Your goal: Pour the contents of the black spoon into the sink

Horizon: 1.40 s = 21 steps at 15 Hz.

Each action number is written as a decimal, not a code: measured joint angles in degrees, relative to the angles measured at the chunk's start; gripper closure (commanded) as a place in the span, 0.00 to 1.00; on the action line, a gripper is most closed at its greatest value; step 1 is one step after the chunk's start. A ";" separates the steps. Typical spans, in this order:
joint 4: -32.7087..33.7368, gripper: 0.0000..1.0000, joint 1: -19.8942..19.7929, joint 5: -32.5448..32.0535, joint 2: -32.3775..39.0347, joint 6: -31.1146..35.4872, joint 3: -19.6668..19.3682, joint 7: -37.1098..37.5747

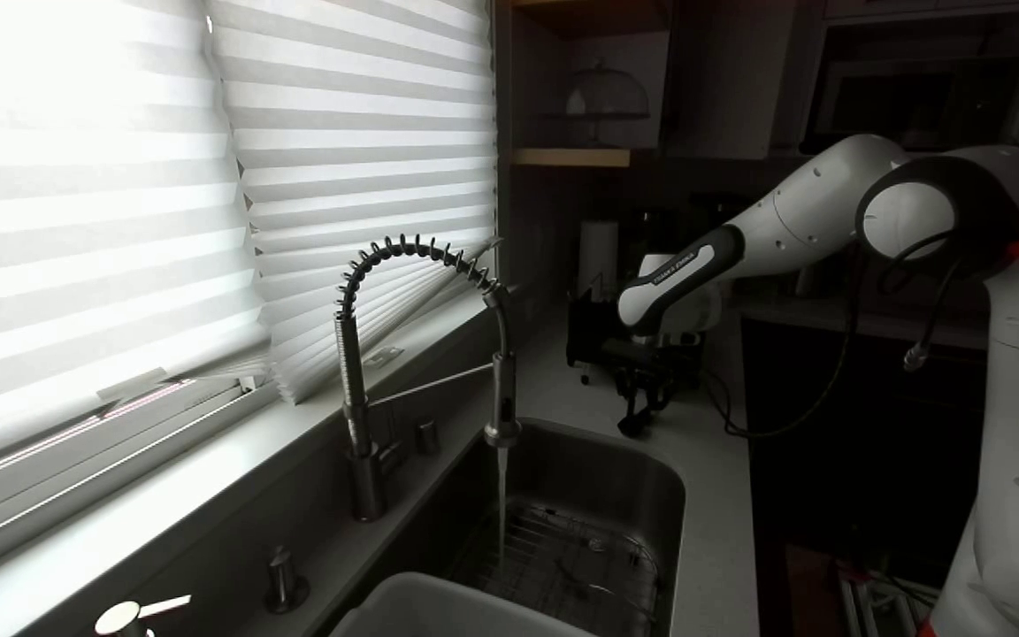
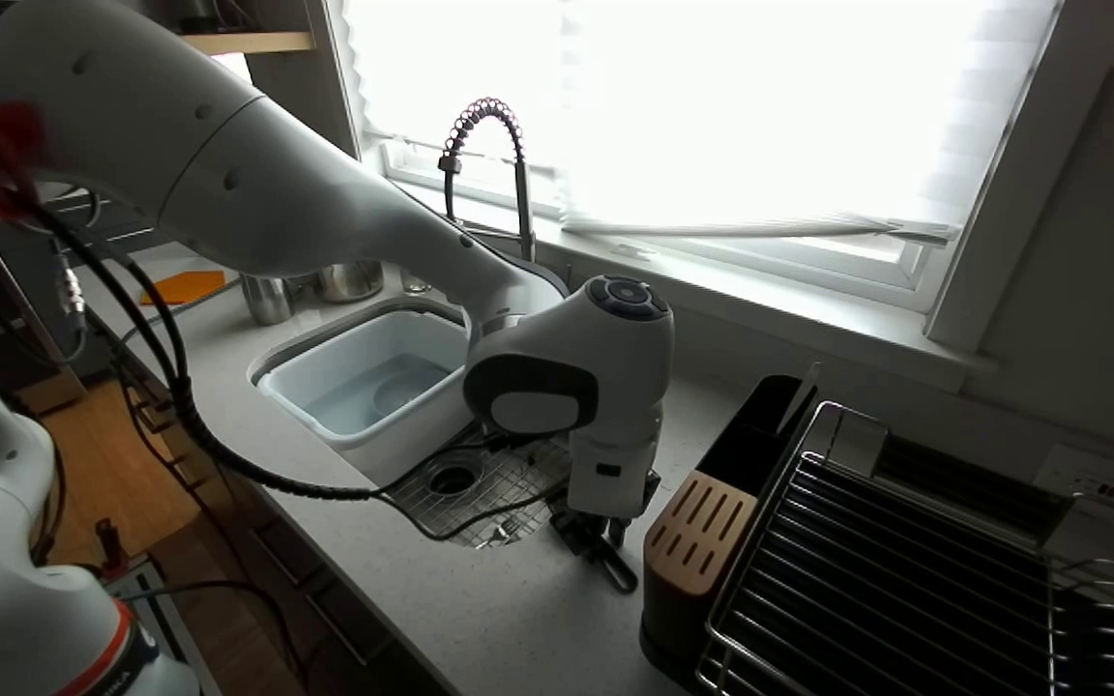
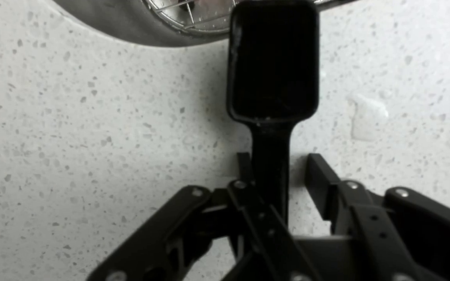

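The black spoon point(image 3: 274, 62) has a deep rectangular bowl, which overlaps the sink's rim in the wrist view. It is over the counter, and its handle runs back between my fingers. My gripper point(image 3: 280, 168) is open around the handle: the left finger is close beside it and a gap shows at the right finger. The bowl is too dark to tell what is in it. In both exterior views the gripper point(image 1: 644, 389) point(image 2: 594, 530) is low over the counter beside the steel sink point(image 1: 638, 478), which also shows in the wrist view point(image 3: 119, 21).
Water runs from the coiled faucet point(image 1: 502, 398) into the sink. A white tub point(image 2: 325, 425) fills the sink's other end. A black utensil holder with a slotted wooden top point(image 2: 702, 532) stands close by the gripper, beside a wire drying rack point(image 2: 808, 464). Water drops point(image 3: 368, 117) wet the counter.
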 measured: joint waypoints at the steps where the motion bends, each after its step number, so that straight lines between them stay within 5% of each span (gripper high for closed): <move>1: 0.00 0.88 0.00 0.00 -0.09 -0.18 -0.08 0.00; 12: 0.16 0.94 0.87 -0.02 -0.18 -0.36 -0.28 -0.08; 21: 0.13 0.94 5.64 -4.94 -4.78 -0.63 0.25 -0.07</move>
